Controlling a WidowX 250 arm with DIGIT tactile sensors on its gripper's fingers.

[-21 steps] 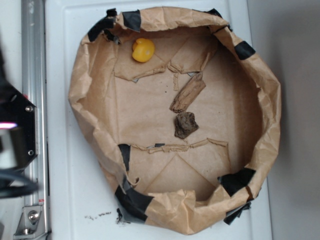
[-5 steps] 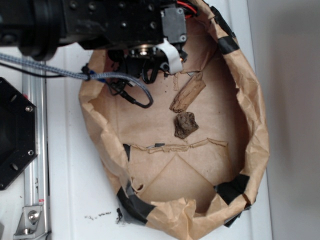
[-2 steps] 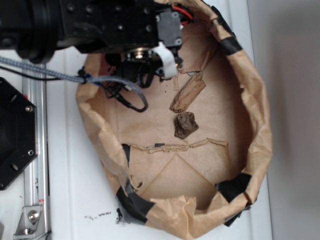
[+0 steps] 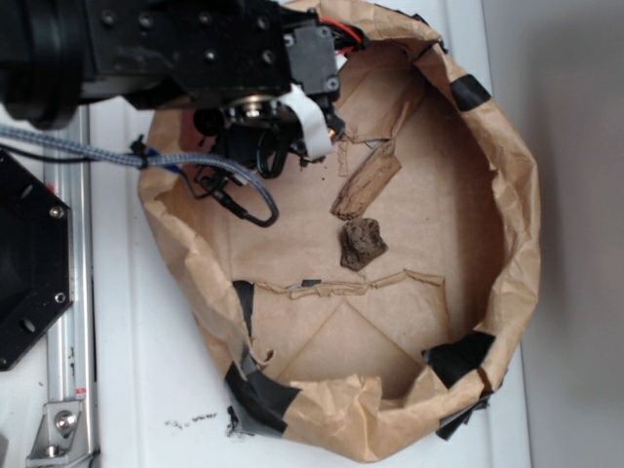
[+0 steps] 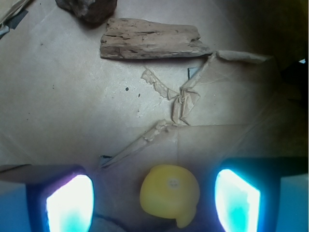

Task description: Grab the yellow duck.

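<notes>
Exterior looks straight down; wrist close, floorward.

This looks like a robotics lab or test bench, not a home. A crumpled brown paper tub (image 4: 507,244), patched at its rim with black tape (image 4: 261,395), sits on a plain white table (image 4: 146,390). Just left of the tub runs a bare metal rail (image 4: 73,322) with a black mounting plate (image 4: 29,263) beside it. Over the tub's upper left rim hangs a black robot arm (image 4: 175,49) trailing a braided cable (image 4: 68,146).
</notes>
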